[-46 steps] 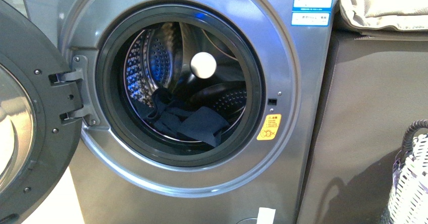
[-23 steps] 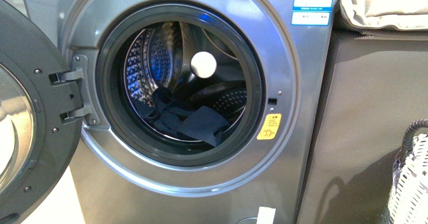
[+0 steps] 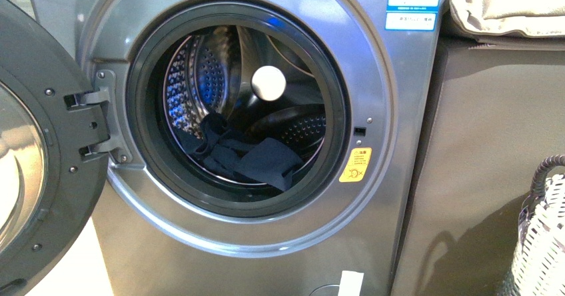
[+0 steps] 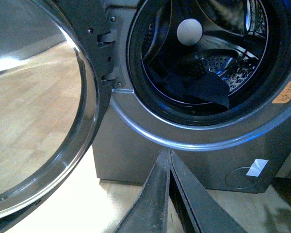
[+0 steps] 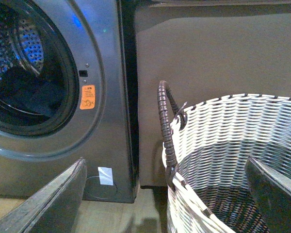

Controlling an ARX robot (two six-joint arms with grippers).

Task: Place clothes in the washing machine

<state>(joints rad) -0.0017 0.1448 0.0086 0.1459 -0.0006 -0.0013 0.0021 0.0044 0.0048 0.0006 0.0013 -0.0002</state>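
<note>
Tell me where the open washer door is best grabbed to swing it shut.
Likely the free outer rim of the door, on the edge farthest from the hinge. It stands swung wide to the left of the washing machine, so come from its far left side and push toward the clothes in the drum.
</note>
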